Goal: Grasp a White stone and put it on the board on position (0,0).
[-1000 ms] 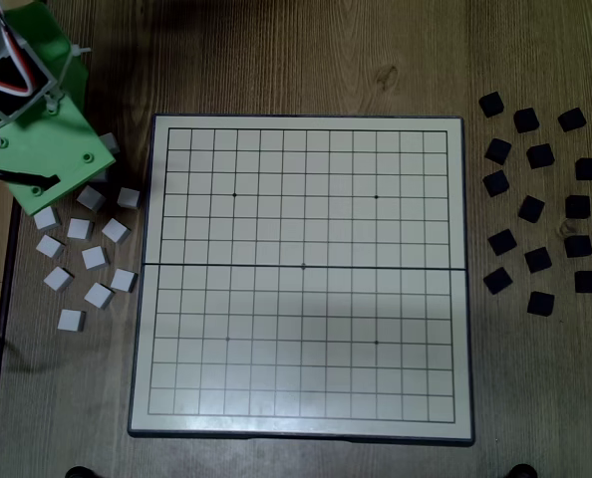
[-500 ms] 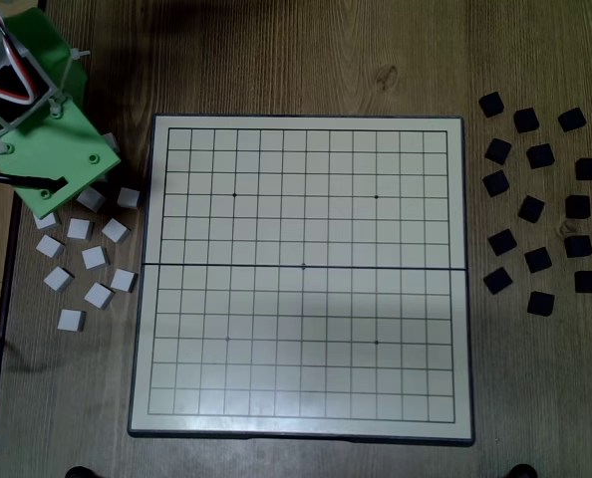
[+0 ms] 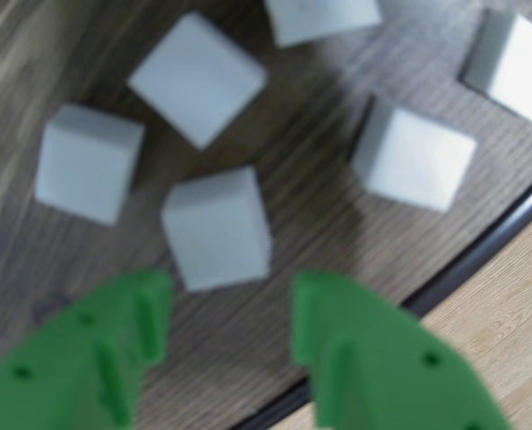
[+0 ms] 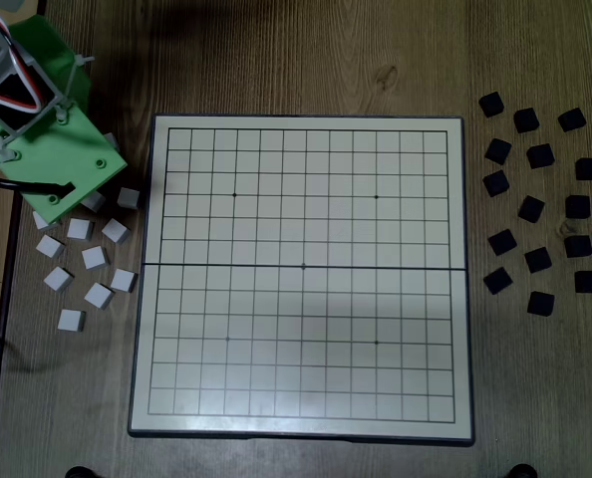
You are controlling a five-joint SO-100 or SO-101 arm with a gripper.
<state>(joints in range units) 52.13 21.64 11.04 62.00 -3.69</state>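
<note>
In the wrist view my green gripper (image 3: 232,300) is open, its two fingertips (image 3: 150,305) low over the wooden table. A White stone (image 3: 217,228) lies just beyond the gap, not between the fingers. Other white stones (image 3: 197,76) lie around it, a little blurred. In the fixed view the green arm (image 4: 52,149) hangs over the upper part of the white stone cluster (image 4: 95,257), left of the board (image 4: 301,299), and hides the fingertips. The cream gridded board has no stones on it.
Several black blocks (image 4: 537,259) are scattered right of the board in the fixed view. A dark table edge strip (image 3: 481,251) runs close to the gripper in the wrist view, matching the table's left edge (image 4: 2,329) in the fixed view.
The green arm has shifted slightly to the right and now covers a little more of the top of the white stone cluster. The stones and board have not moved.
</note>
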